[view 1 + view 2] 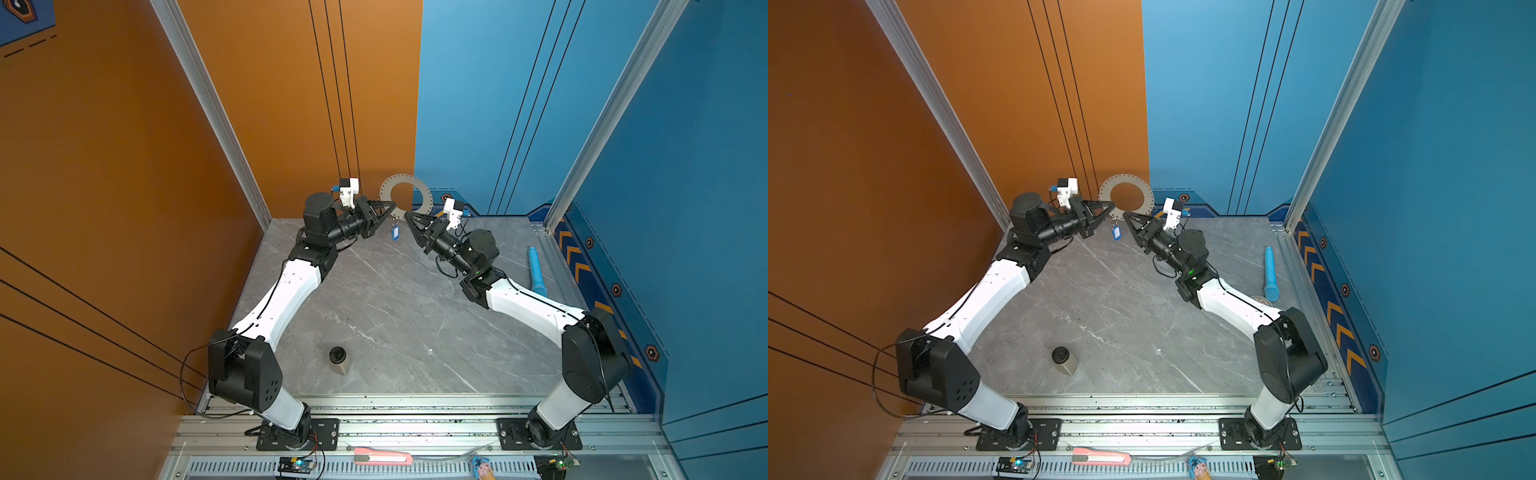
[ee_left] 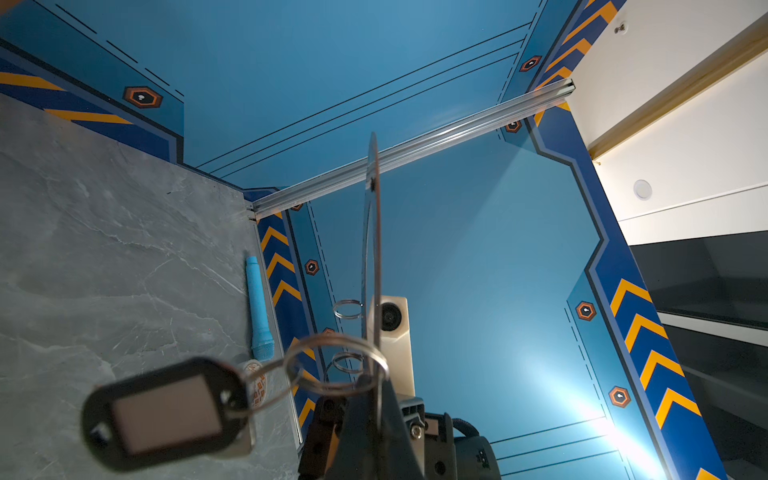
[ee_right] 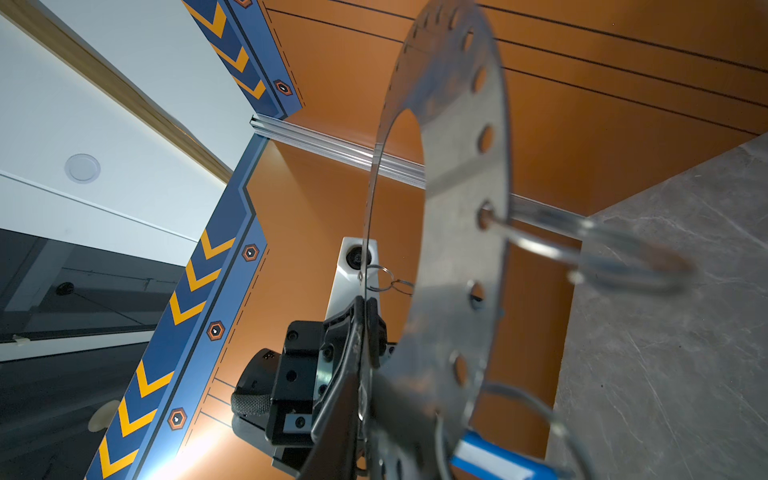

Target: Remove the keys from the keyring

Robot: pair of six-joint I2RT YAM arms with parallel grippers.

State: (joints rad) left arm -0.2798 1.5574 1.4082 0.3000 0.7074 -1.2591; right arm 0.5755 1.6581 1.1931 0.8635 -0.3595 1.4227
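I read the keyring [image 1: 405,179] in both top views just above the centre of the frame. It is lifted clear of the bench [image 1: 395,316] and stands on edge, flat face towards the camera, in front of the seam between the orange and blue walls. The left tool [image 1: 392,204] reaches in from the left and meets the ring at its lower left rim. The left wrist view shows the thin metal edge clamped between the two fingers, so I log this tool as pressed together on the keyring. The right tool [image 1: 407,215] comes in from the right, its tip at the ring's lower rim, just beside the left tool's tip. I cannot tell from any view whether its fingers pinch the metal or only lie against it. The blue key [image 1: 395,232] hangs below the ring on a wire loop, between the two tools and off the bench. The black key [image 2: 166,411] shows only in the left wrist view, blurred and close to the lens. It hangs by linked wire loops from the ring, near the left tool's grip. On the bench, a light blue tube [image 1: 536,270] lies near the right edge. A small jar [image 1: 338,359] with a black lid stands at lower centre, well apart from both tools.
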